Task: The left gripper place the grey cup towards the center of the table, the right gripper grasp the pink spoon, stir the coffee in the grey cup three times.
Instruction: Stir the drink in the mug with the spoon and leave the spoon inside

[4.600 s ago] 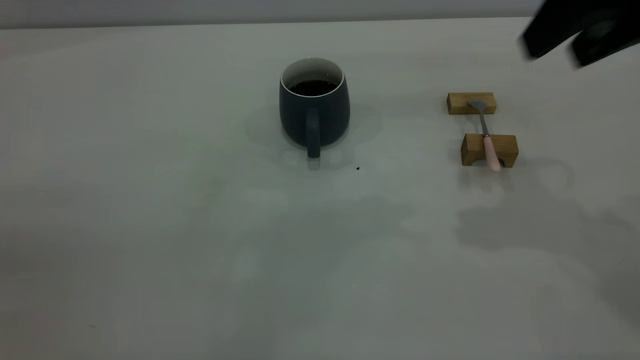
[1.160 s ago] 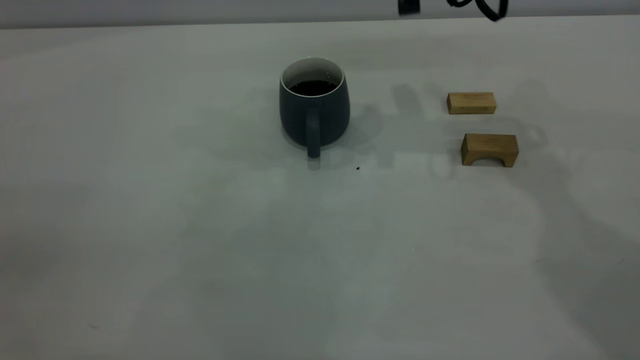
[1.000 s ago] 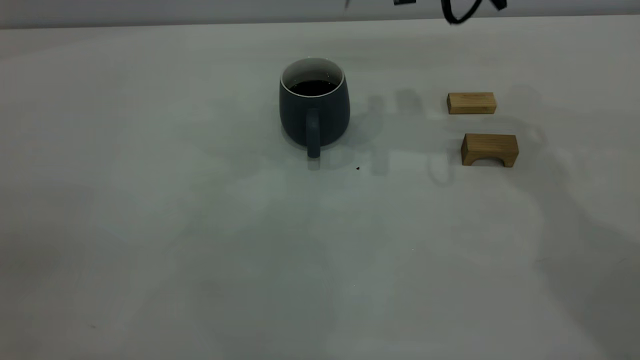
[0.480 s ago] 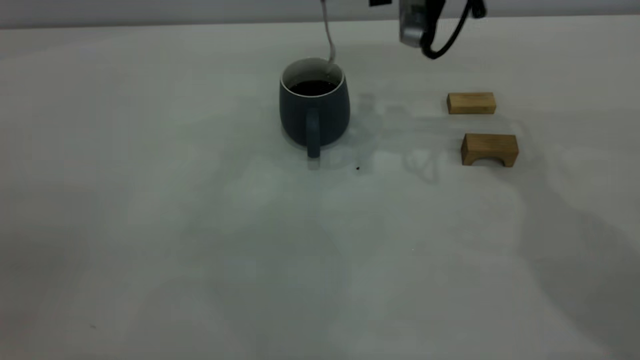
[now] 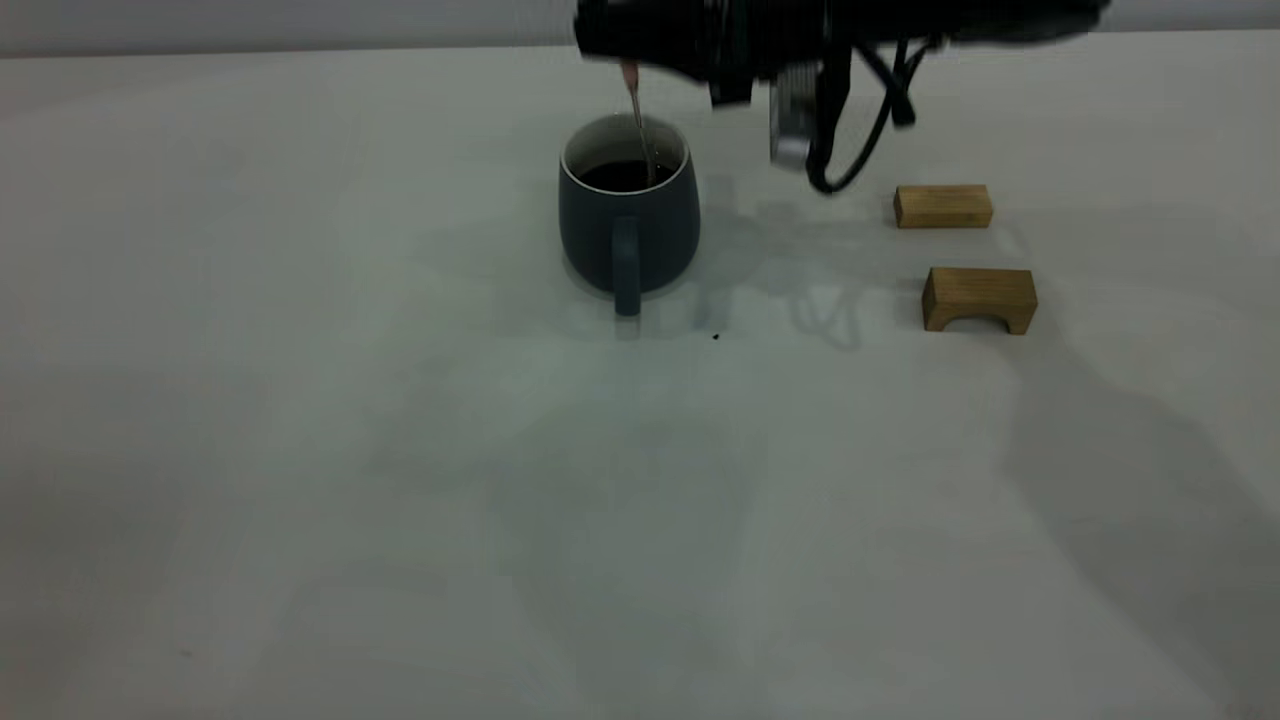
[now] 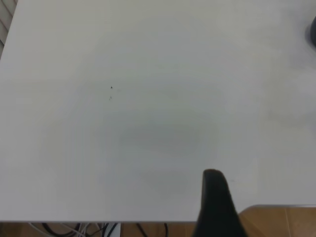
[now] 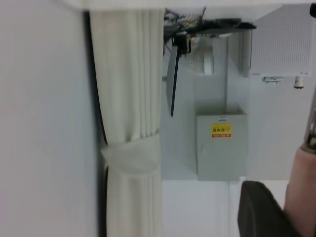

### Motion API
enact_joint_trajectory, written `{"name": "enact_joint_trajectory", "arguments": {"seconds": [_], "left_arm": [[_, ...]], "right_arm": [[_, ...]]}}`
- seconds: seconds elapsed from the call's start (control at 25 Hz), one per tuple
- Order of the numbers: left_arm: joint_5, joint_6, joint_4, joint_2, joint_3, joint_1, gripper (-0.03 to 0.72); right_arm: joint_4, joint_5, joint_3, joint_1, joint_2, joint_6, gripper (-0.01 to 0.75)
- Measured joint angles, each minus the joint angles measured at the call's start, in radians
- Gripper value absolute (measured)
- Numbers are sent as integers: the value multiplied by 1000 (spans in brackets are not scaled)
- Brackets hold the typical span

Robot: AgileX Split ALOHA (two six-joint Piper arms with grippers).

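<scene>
Nearest the exterior camera lies a broad bare stretch of the off-white tabletop (image 5: 400, 520), crossed by soft shadows. Farther in, a tiny dark speck (image 5: 715, 337) sits on the surface just in front of the grey cup (image 5: 627, 225) and a little to its right. The cup stands upright near the middle of the tabletop, its loop handle facing the camera, with dark coffee (image 5: 620, 176) showing inside the white wall.

Well apart on the right side, two tan wooden blocks rest on the surface: the arched block (image 5: 978, 298) nearer, the plain flat block (image 5: 943, 206) just behind it. Neither carries anything.

Above the cup, the pink spoon (image 5: 638, 125) hangs almost upright, its metal shaft reaching down past the rim and into the coffee, its pink handle end at the top. The right pincer (image 5: 625, 50) is clamped on that handle, the arm stretching in low from the right with black cables and a small silver-grey module hanging below it. In the right wrist view the pink handle (image 7: 302, 192) sits against a dark finger (image 7: 261, 210).

The left pincer (image 6: 216, 207) hovers over bare tabletop near its edge; only one dark finger shows, but the pincer stands wide open.
</scene>
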Motion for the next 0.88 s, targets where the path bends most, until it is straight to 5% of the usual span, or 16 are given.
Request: {"name": "enact_joint_trajectory", "arguments": {"seconds": [0.56,0.88], "left_arm": [[1,0,0,0,0,0,567],[1,0,0,0,0,0,567]], "right_arm": [[0,-1,-170,52,92,1,119],[-41,-1,-180,-25,102,2,119]]}}
